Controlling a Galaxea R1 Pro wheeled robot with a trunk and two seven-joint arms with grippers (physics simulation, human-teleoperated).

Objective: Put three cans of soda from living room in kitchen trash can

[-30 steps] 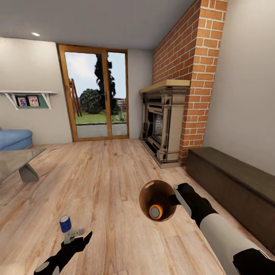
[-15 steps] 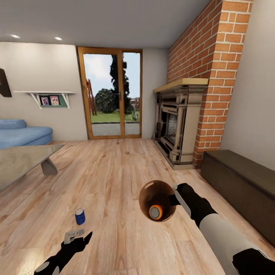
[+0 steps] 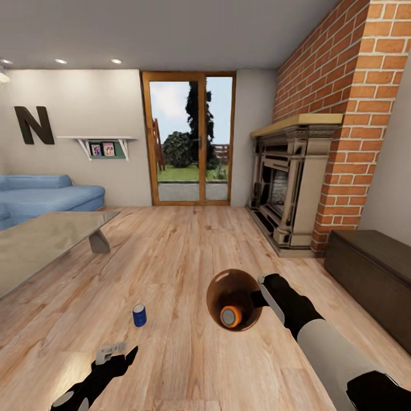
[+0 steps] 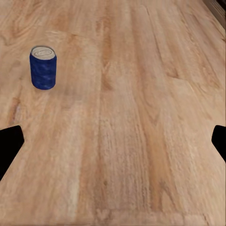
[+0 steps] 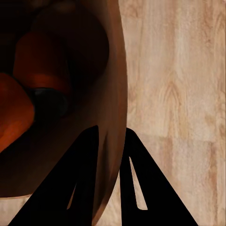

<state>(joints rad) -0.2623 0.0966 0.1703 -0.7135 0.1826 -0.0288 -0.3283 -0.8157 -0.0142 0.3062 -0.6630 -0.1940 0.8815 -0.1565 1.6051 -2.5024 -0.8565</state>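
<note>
blue can: grey top, upright on floor | left hand: wide, empty | right hand: pinching copper-lined tash can rim, orange can inside

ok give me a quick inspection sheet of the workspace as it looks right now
surface: wood floor, bare planks around the robot
job's things: blue soda can upright on the floor, ahead of the left tool; trash can held in the air, mouth toward the camera; an orange can lies inside it, and the right wrist view shows two orange shapes in there
clutter: nothing seen
grippers: left tool open, holding nothing, apart from the blue can; right tool shut on the trash can's rim, one finger inside, one outside
cables: nothing seen
surroundings: glass coffee table, blue sofa, letter N, glass door, brick fireplace, dark bench
</note>
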